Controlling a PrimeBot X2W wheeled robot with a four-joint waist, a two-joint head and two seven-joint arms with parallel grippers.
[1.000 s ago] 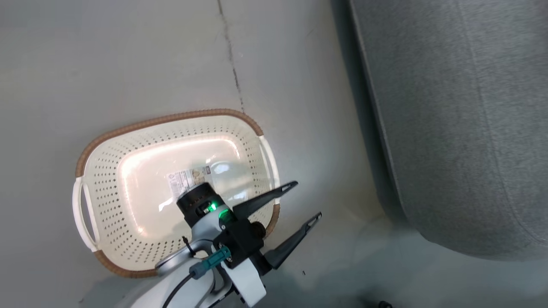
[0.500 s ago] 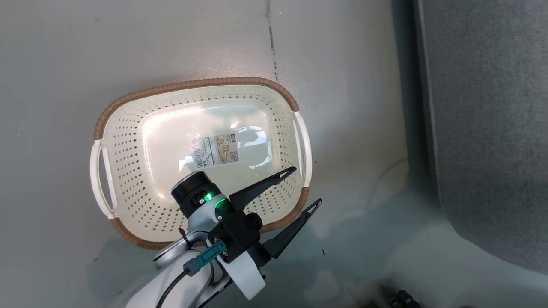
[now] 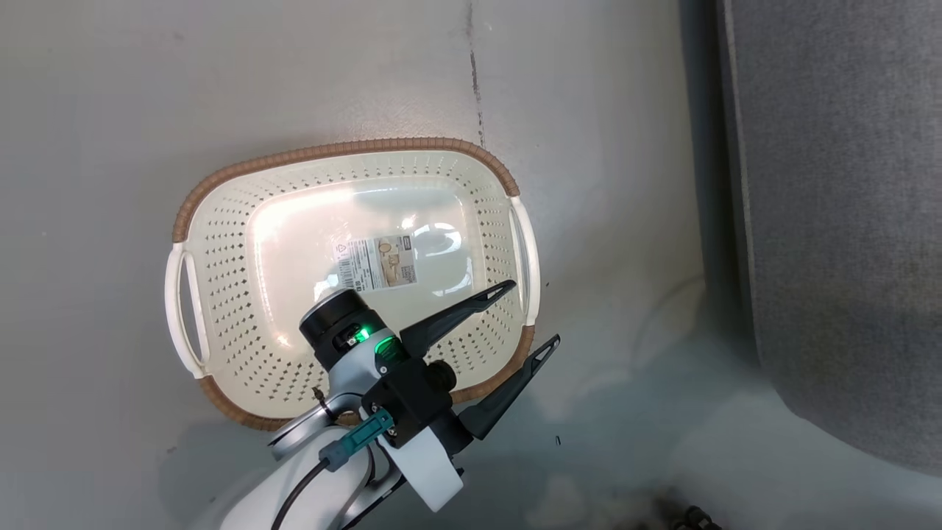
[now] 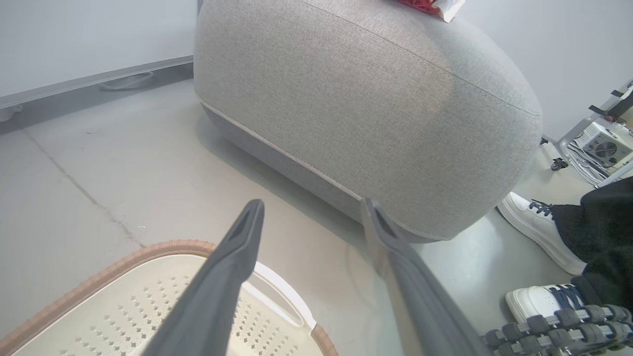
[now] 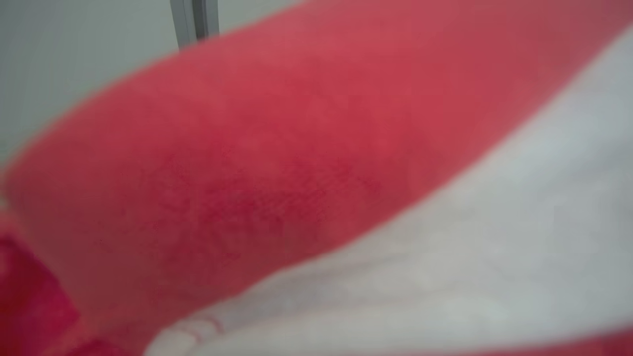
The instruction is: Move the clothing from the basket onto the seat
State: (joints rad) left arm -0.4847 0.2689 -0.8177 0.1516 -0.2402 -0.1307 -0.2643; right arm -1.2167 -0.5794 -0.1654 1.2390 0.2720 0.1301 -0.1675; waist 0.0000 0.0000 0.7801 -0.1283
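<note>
So the basket point(image 3: 346, 147) is sitting on the floor with nothing in it but a sticker point(image 3: 377, 261) stuck to the bottom. The left end effector point(image 3: 533, 312) is hanging over the basket's rim with its fingers spread wide, gripping nothing, and the seat point(image 4: 371, 109) is looming just ahead of it. A bit of the clothing point(image 4: 425, 4) is lying on top of the seat, well beyond those fingertips.

The right end effector is clenched tight, and red and white cloth is pressing right up against its camera. I can't tell if it's actually pinching it. My guess is it's putting the last piece down. Doing that well, I reckon, means getting the cloth resting fully on the seat before letting go. Then it's backing straight off so nothing is snagging and sliding over the edge.

Somebody's shoes point(image 4: 536, 222) are standing off to the right of the left end effector, by the seat's corner.
</note>
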